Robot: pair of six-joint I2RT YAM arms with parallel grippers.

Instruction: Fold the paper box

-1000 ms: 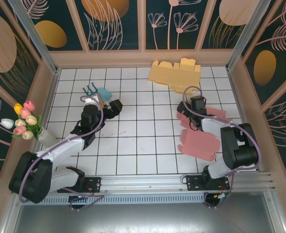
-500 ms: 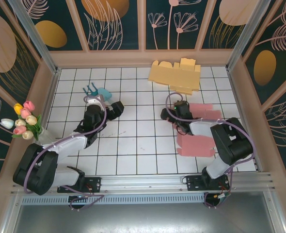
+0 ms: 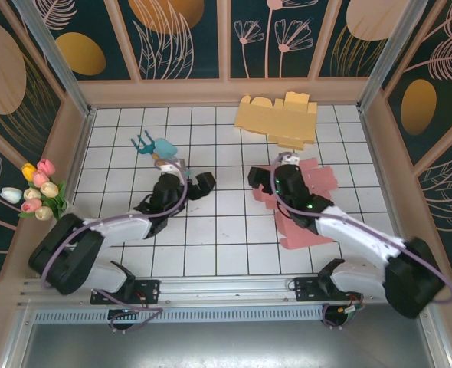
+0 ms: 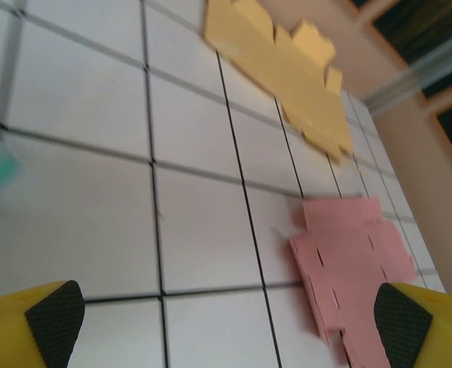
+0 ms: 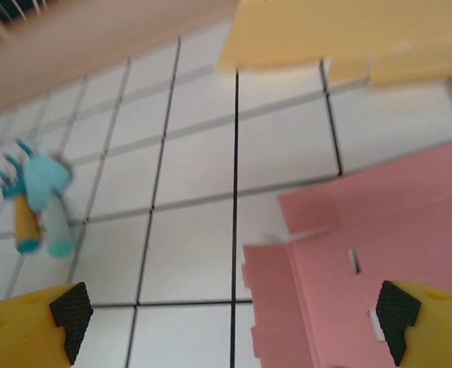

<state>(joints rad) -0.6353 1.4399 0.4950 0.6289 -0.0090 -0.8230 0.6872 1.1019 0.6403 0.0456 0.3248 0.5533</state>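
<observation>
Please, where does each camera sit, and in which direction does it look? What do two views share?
Top external: fixed above and behind the arm bases, looking down on the tiled table; both arms show, with left gripper and right gripper.
Left wrist: low over the table, facing far and right at the pink sheet and yellow sheet; its open fingertips show.
Right wrist: low, facing far and left toward the teal toy; its open fingertips show.
Shared: both wrist views hold the pink and yellow sheets.
</observation>
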